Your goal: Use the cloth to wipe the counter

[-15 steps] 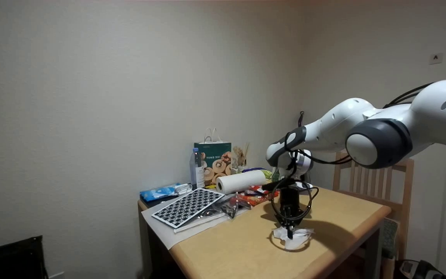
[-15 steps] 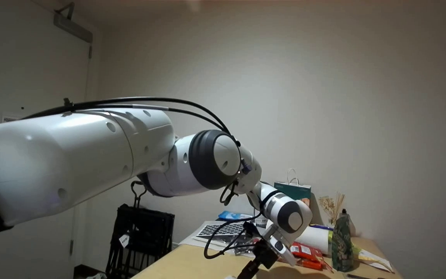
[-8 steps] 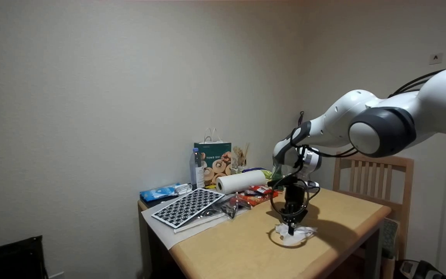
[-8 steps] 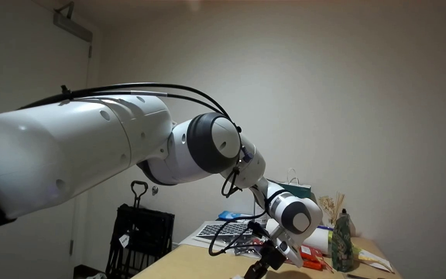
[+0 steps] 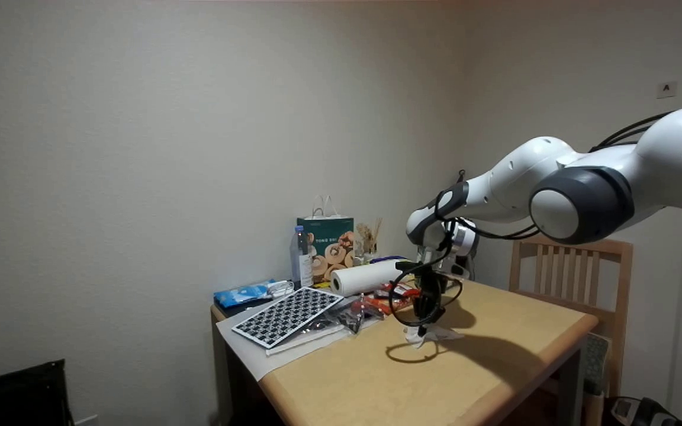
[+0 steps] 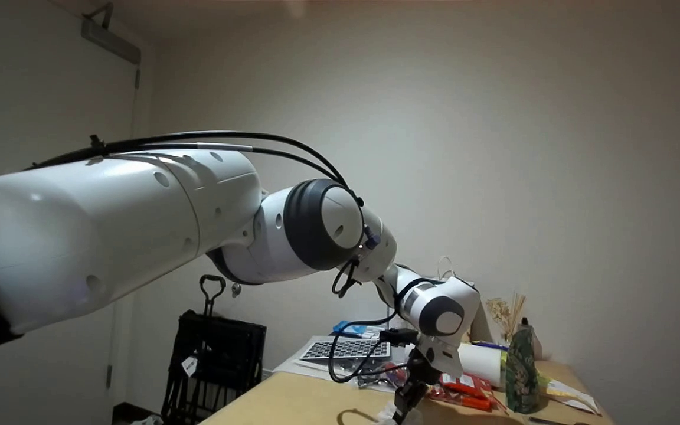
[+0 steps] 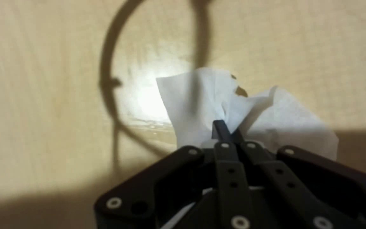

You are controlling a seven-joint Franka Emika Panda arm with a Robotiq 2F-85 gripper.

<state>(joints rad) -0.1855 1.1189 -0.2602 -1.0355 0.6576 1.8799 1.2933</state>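
Note:
The cloth is a thin white crumpled sheet (image 7: 186,98). It is pinched between the fingertips of my gripper (image 7: 229,130) in the wrist view and spreads out on both sides of them. In both exterior views the cloth (image 5: 446,334) (image 6: 386,413) hangs at the gripper's tips, low at the tabletop. The gripper (image 5: 422,330) (image 6: 402,407) points down and is shut on the cloth. The counter is a light wood table (image 5: 347,384). A faint shiny streak (image 7: 152,125) lies on it left of the cloth. The part of the cloth under the fingers is hidden.
Behind the gripper lie red packets (image 6: 464,386), a paper roll (image 5: 367,278) and a checkered board (image 5: 288,316). A bottle (image 5: 301,257) and a green bag (image 5: 332,236) stand farther back. A dark green pouch (image 6: 522,372) stands near the roll. A chair (image 5: 572,272) stands beyond the table.
The gripper and cloth first shifted slightly, then moved across the table toward the red packets. The cloth stayed in the fingers throughout.

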